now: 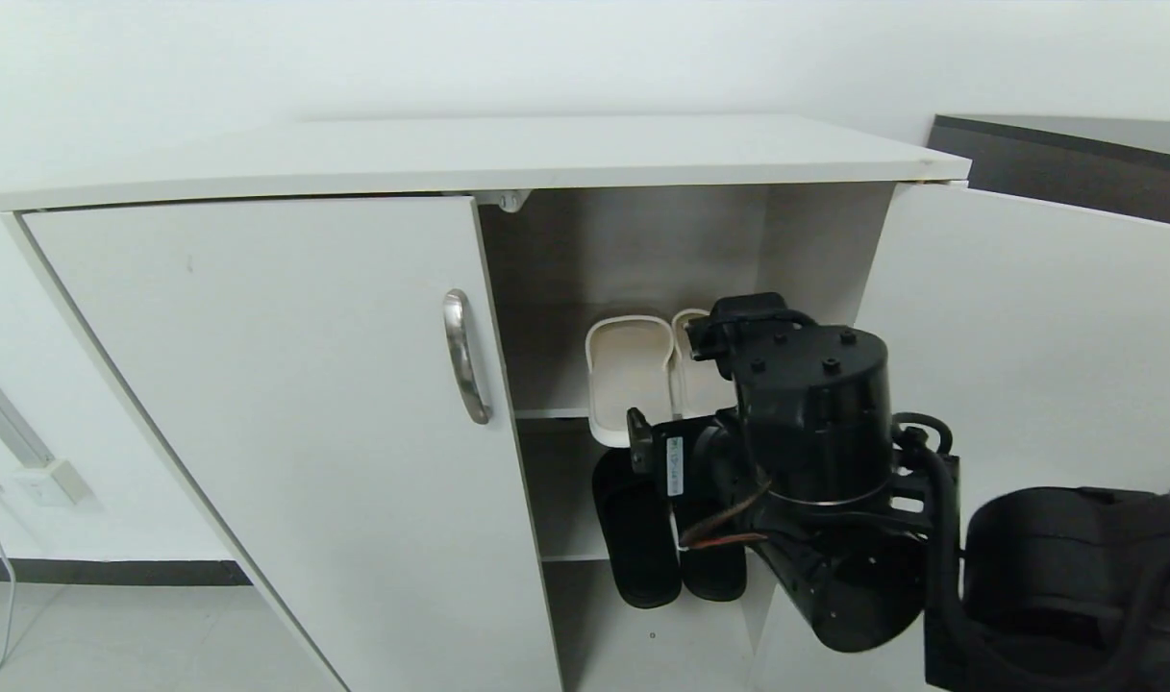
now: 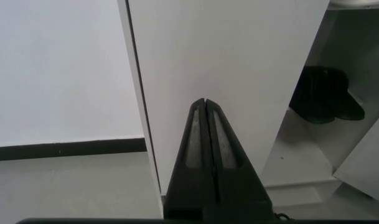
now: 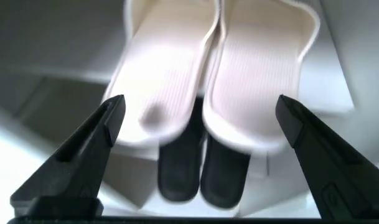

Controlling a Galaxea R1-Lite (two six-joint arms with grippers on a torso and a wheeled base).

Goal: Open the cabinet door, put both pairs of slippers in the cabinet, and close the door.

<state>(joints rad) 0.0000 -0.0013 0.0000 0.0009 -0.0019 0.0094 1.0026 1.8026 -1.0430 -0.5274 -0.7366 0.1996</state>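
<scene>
The white cabinet (image 1: 450, 154) has its right door (image 1: 1027, 327) swung open and its left door (image 1: 258, 384) shut. A pair of white slippers (image 1: 629, 370) lies on the upper shelf, heels hanging over the shelf edge. A pair of black slippers (image 1: 637, 538) lies on the shelf below. My right arm (image 1: 815, 432) is in front of the opening. My right gripper (image 3: 200, 115) is open, just short of the white slippers (image 3: 214, 74), with the black slippers (image 3: 201, 174) beneath. My left gripper (image 2: 205, 106) is shut and empty, low before the shut left door (image 2: 226, 50).
A metal handle (image 1: 464, 356) is on the left door near its inner edge. A wall socket with a cable (image 1: 41, 481) sits low on the wall at the left. A dark panel (image 1: 1075, 163) stands behind the open door at the right.
</scene>
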